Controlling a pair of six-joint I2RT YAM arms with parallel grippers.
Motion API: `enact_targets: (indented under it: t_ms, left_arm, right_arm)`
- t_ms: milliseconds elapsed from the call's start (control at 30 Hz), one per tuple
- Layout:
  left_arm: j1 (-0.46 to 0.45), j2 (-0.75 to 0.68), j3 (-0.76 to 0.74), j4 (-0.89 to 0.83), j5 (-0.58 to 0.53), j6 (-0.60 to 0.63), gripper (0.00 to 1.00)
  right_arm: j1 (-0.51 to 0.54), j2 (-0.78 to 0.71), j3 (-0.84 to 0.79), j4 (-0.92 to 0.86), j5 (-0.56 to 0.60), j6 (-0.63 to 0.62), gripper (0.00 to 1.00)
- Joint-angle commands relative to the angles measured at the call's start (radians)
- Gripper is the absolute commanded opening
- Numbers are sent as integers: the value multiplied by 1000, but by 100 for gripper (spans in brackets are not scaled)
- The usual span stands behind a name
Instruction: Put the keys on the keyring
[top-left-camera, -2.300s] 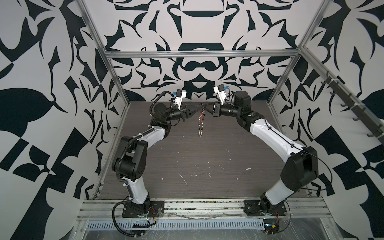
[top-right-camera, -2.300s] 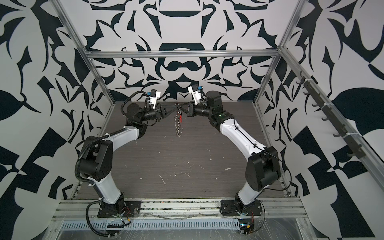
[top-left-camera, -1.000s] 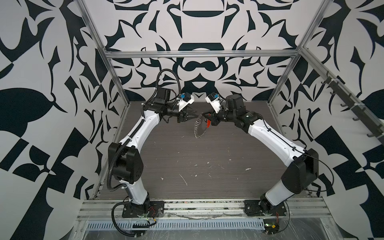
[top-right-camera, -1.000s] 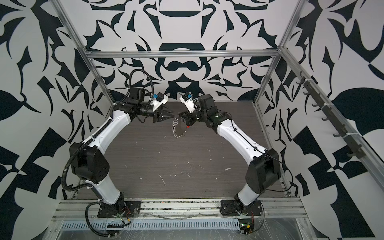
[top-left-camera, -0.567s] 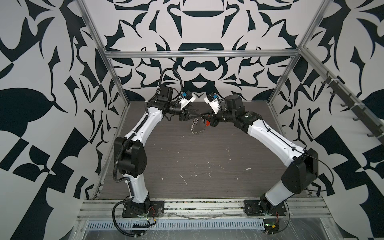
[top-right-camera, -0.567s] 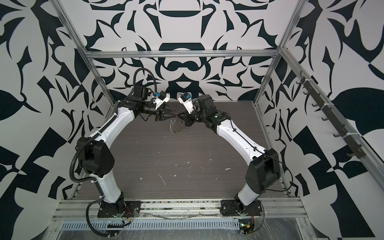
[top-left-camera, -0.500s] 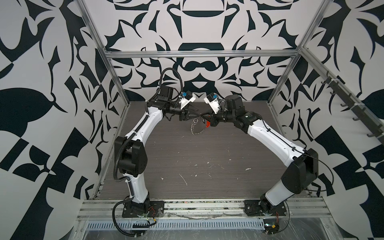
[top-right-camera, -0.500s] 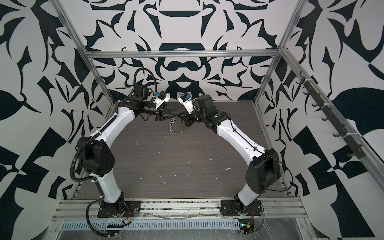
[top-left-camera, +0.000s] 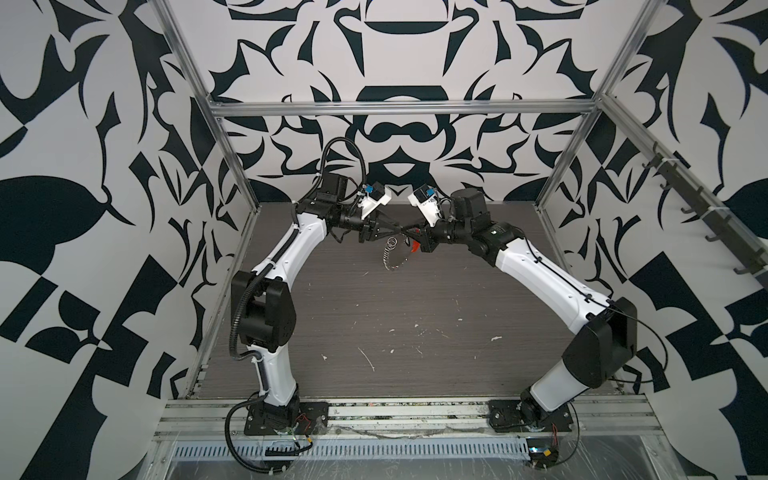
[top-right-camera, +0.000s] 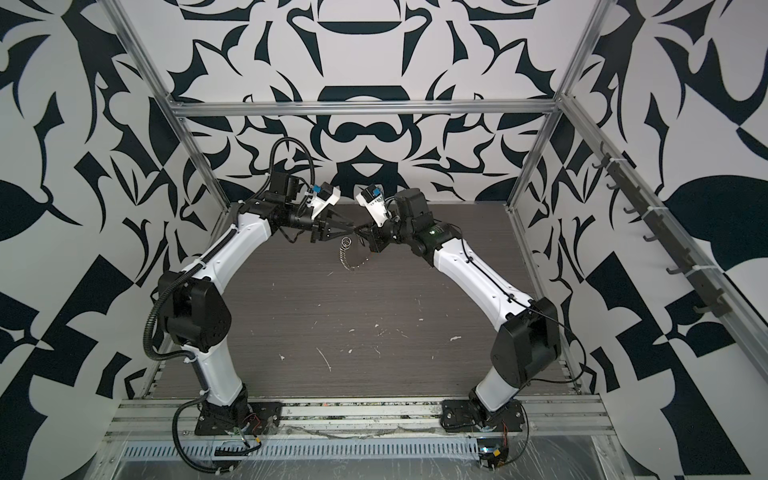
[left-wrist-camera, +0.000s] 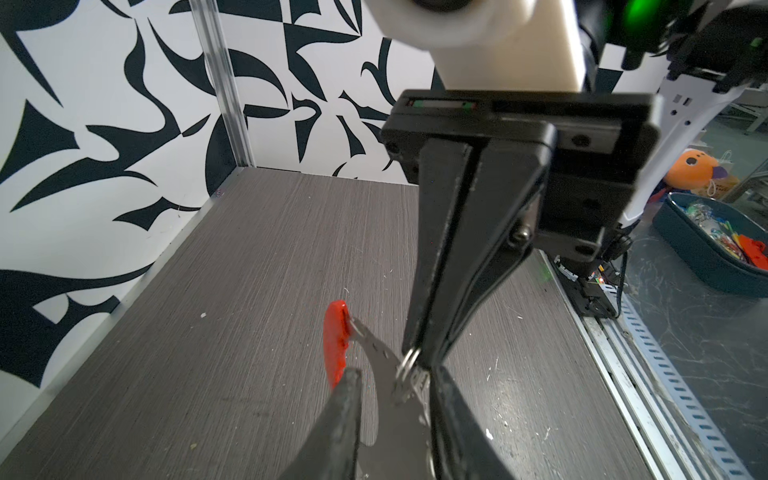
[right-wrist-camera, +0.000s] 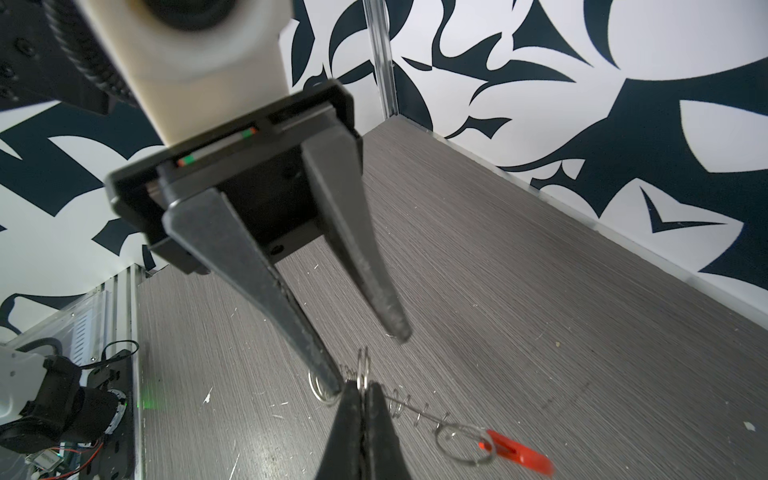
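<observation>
Both arms meet in mid-air over the back of the table in both top views. My right gripper (right-wrist-camera: 363, 388) (top-left-camera: 409, 231) is shut on the keyring (right-wrist-camera: 363, 365) (left-wrist-camera: 409, 359), a small silver ring. From it a silver chain (right-wrist-camera: 415, 411) (top-left-camera: 388, 253) sags to a larger ring (right-wrist-camera: 465, 444) with a curved orange-red piece (right-wrist-camera: 519, 453) (left-wrist-camera: 336, 345). My left gripper (right-wrist-camera: 366, 361) (left-wrist-camera: 395, 372) (top-left-camera: 400, 227) is open, its fingers either side of the held ring. One fingertip (right-wrist-camera: 332, 384) lies against another ring (right-wrist-camera: 318, 390). The keys are hidden.
The grey wood-grain table (top-left-camera: 374, 324) carries white scuffs. Patterned walls and metal frame posts (top-left-camera: 232, 166) close in the back and sides. A rail of hooks (top-left-camera: 706, 216) runs along the right wall. A blue bin (left-wrist-camera: 706, 249) sits outside the cell.
My left gripper came down a little and turned, and its jaws opened. The chain now hangs looped below the two grippers. The right gripper stayed shut.
</observation>
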Motion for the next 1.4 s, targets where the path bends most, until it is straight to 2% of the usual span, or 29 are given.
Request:
enact_targets:
  t_ms: [0, 200, 467, 567, 733, 833, 933, 967, 1000, 1033, 1100, 1133, 1200, 1233, 1367]
  left_arm:
    - [2, 21, 30, -53, 31, 15, 26]
    - [1, 22, 31, -50, 49, 14, 14]
    - [2, 22, 14, -52, 84, 24, 16]
    - [2, 20, 9, -53, 89, 28, 1]
    - [2, 17, 7, -65, 97, 31, 0]
    - [2, 19, 20, -54, 106, -46, 0]
    - [2, 28, 48, -4, 94, -221, 0]
    - [2, 24, 45, 1, 91, -243, 0]
    - [-2, 11, 27, 32, 78, -270, 0]
    - [-7, -11, -11, 86, 46, -314, 0]
    - [-19, -87, -138, 267, -25, -397, 0]
    - [-22, -118, -196, 370, -36, -442, 0]
    - [-21, -175, -315, 594, -63, -571, 0]
    - [-20, -190, -338, 645, -84, -612, 0]
    - [-22, -213, -355, 661, -122, -663, 0]
  right_arm:
    - [9, -42, 59, 34, -35, 12, 0]
    - [21, -28, 67, 25, -39, 9, 0]
    - [24, -15, 82, 26, -36, 18, 0]
    - [23, -11, 84, 26, -35, 19, 0]
    - [24, -5, 85, 28, -30, 32, 0]
    - [23, -9, 82, 34, -19, 57, 0]
    - [23, -15, 73, 38, -10, 95, 0]
    - [24, -19, 67, 41, -4, 115, 0]
    - [23, -24, 63, 45, 2, 139, 6]
    - [22, -31, 57, 45, 5, 157, 19]
    - [20, -57, 33, 53, 25, 192, 39]
    - [17, -73, 14, 65, 37, 206, 45]
    - [8, -112, -36, 108, 45, 242, 50]
    - [2, -125, -53, 120, 45, 256, 51]
    - [-13, -164, -112, 172, 28, 309, 51]
